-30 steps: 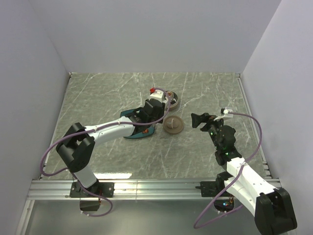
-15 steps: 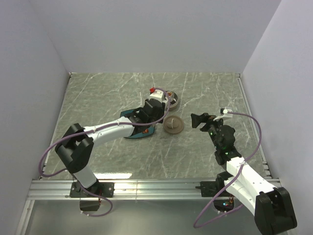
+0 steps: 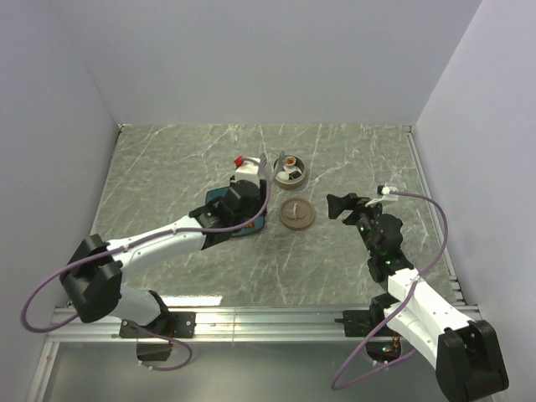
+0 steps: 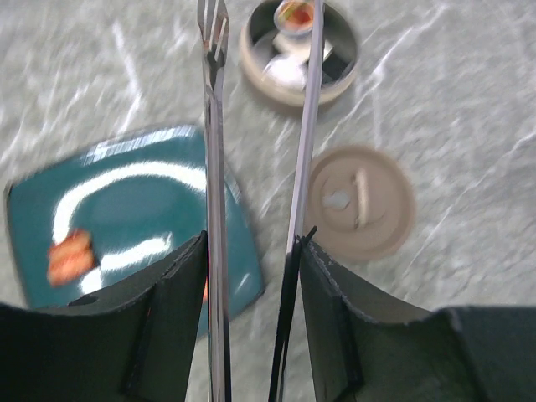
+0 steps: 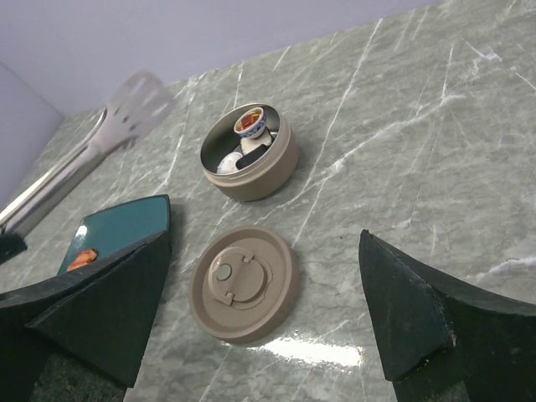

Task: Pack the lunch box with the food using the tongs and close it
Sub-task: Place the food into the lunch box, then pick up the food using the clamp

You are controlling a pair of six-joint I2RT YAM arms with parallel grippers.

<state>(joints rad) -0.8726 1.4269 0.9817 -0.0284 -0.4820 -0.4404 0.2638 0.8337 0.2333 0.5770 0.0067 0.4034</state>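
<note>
My left gripper (image 4: pixel 251 251) is shut on the tongs (image 4: pixel 211 167), one finger pressed to the outside of each arm. Their tips reach the near left rim of the lunch box (image 4: pixel 297 54) with nothing between them. The tin holds white and orange-red food (image 4: pixel 289 38). Its tan lid (image 4: pixel 358 203) lies flat on the table beside it. Two orange-red pieces rest on the teal plate (image 4: pixel 126 218). My right gripper (image 5: pixel 264 318) stands open well above the table, the lid (image 5: pixel 243 280) in front of it. In the top view the left gripper (image 3: pixel 244 194) hangs over the plate.
White walls close the marble table (image 3: pixel 167 167) on three sides, with a metal rail (image 3: pixel 251 318) along the near edge. The right gripper (image 3: pixel 339 205) sits just right of the lid (image 3: pixel 296 214), and the lunch box (image 3: pixel 291 172) stands behind the lid.
The left arm has swung left and back, drawing the tongs away from over the lunch box, which now shows uncovered from above. The right arm has not moved.
</note>
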